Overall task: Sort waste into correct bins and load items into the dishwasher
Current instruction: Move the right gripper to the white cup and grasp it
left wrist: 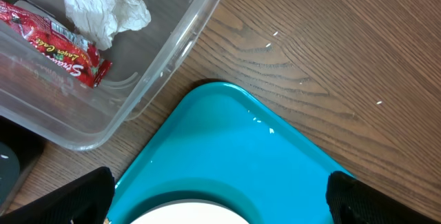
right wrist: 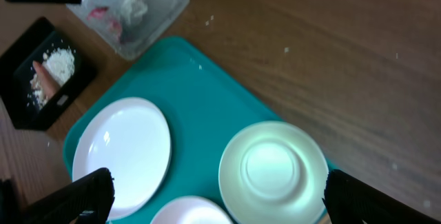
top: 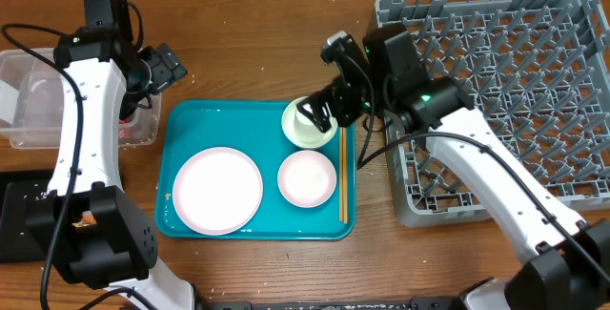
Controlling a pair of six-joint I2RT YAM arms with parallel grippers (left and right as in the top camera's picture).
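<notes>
On the teal tray (top: 181, 124) lie a round white plate (top: 217, 189), two white bowls (top: 307, 177) (top: 305, 127) and wooden chopsticks (top: 342, 181). My right gripper (top: 324, 112) hangs open above the far bowl (right wrist: 273, 172), its fingers (right wrist: 83, 196) wide apart and holding nothing. My left gripper (top: 162, 67) is open over the tray's far left corner (left wrist: 227, 141), beside the clear tub (left wrist: 172, 52). That tub holds the red wrapper (left wrist: 55, 41) and the paper wad (left wrist: 103, 7). Rice (right wrist: 60, 62) and the sausage (right wrist: 41, 79) lie in the black tray (right wrist: 27, 110). The grey dish rack (top: 505, 91) stands at right.
The rack's near left corner (top: 405, 205) sits close to the teal tray's right edge. Bare wooden table (top: 257, 43) stretches behind the tray. The black tray (top: 17, 219) lies at the front left, just below the clear tub (top: 38, 95).
</notes>
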